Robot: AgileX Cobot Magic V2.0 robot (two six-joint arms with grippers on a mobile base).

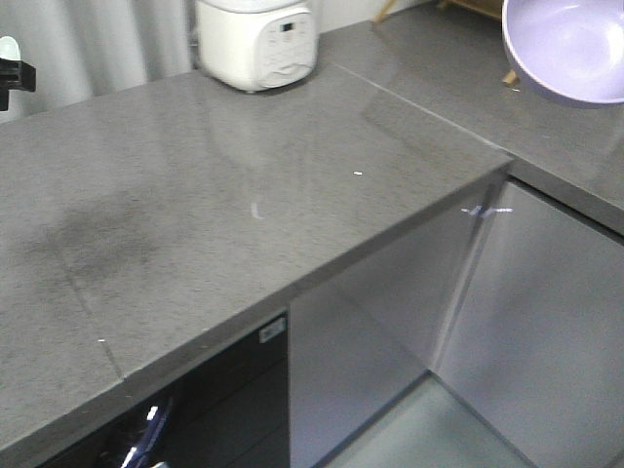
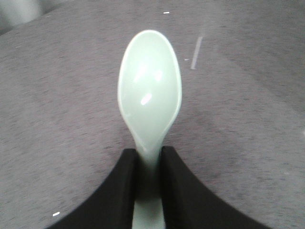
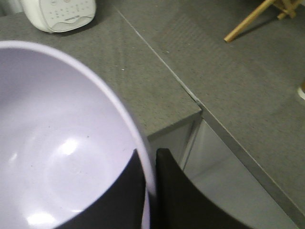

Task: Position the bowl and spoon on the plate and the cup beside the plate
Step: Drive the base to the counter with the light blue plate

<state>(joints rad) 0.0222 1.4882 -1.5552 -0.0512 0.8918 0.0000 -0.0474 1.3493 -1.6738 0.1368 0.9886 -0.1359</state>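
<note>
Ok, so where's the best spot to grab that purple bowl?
Pinch the bowl at its rim, one finger inside, one outside, coming onto the edge as the right gripper does. The wall is thin; the bowl looks too wide to span.

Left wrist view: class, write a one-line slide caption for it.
Left tool pinches the handle of the mint spoon, scoop toward camera, above the grey counter.

Countertop [image 1: 244, 214]: wide bare grey run from front edge to the back. One standing obstacle, the rice cooker [image 1: 258, 39], at the rear. Upper right, bowl [image 1: 570, 49] hangs in the air, clamped in right gripper [image 3: 151, 157], over the side counter [image 1: 429, 68]; wooden legs [image 3: 248, 24] beyond. Far left, spoon [image 2: 150, 90] in left gripper [image 2: 149, 157] occupies air above bare surface. Front edge drops to cabinet fronts [image 1: 546, 322].
</note>
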